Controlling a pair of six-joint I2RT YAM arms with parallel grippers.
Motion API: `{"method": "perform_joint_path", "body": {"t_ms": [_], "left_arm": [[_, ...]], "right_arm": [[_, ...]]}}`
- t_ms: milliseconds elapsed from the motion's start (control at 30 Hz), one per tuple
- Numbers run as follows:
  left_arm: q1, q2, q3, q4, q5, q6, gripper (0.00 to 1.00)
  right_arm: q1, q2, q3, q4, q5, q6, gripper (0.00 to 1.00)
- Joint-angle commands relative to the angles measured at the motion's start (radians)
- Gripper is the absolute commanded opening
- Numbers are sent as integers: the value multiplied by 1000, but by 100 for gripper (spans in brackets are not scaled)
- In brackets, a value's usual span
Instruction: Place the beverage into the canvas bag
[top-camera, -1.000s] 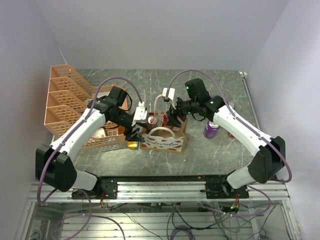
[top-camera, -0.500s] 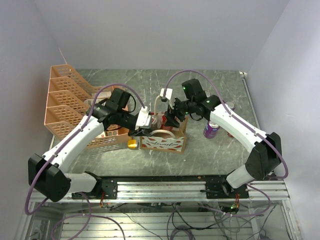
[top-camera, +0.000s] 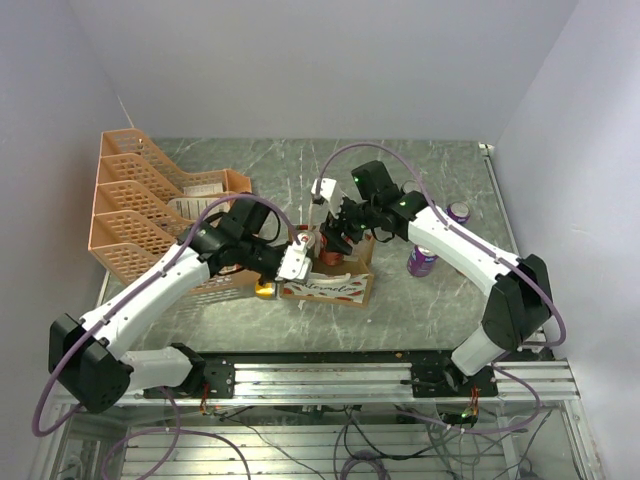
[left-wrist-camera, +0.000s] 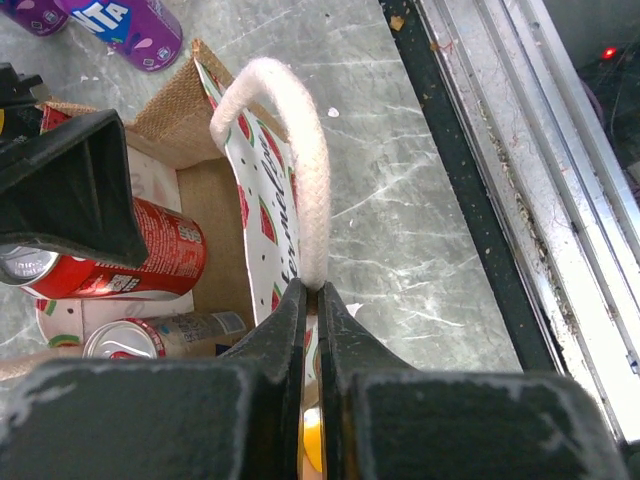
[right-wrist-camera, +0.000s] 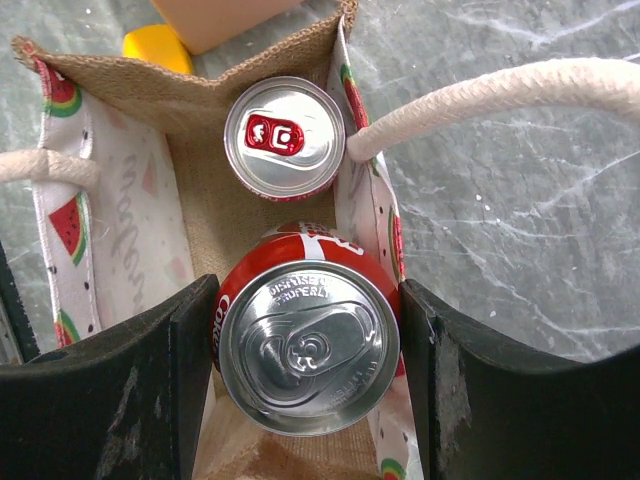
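Observation:
The canvas bag (top-camera: 340, 287), tan with a watermelon print panel (left-wrist-camera: 262, 205), stands open at mid-table. My left gripper (left-wrist-camera: 312, 292) (top-camera: 299, 262) is shut on its near white rope handle (left-wrist-camera: 296, 150). A red cola can, the beverage (right-wrist-camera: 308, 345) (left-wrist-camera: 150, 262), is gripped at its sides by my right gripper (right-wrist-camera: 308, 360) (top-camera: 335, 236), top toward the wrist camera, in the bag's mouth. Deeper in the bag stands a second can (right-wrist-camera: 285, 137) with a red tab. The far handle (right-wrist-camera: 480, 98) arches off to the right.
An orange mesh rack (top-camera: 140, 200) fills the left side. A purple can (top-camera: 421, 260) (left-wrist-camera: 125, 25) stands right of the bag, another (top-camera: 459, 212) behind it. A small yellow object (top-camera: 264, 290) (right-wrist-camera: 160, 42) lies at the bag's left corner. The table's front rail (left-wrist-camera: 520, 200) runs near.
My left gripper swung right to the bag and closed on its near handle. The right gripper shifted slightly left over the bag, still holding the red can.

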Motion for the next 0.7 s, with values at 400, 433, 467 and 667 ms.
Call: {"method": "perform_joint_path", "body": {"t_ms": [400,433,467,667], "left_arm": [[-14,-79,-110,97,-16,34,7],[-15,-79,-111,98,-15,36,7],[-15,-79,-111,99,-15,36,7],[-14,-87,-118,103,-13,37,7]], "right_arm": [[44,37,-51,164,102,14,0],[46,32,-58,169,100,3,0],[47,28,-67,174,96,-9,0],[57,39,-68,162,79,-70,0]]}}
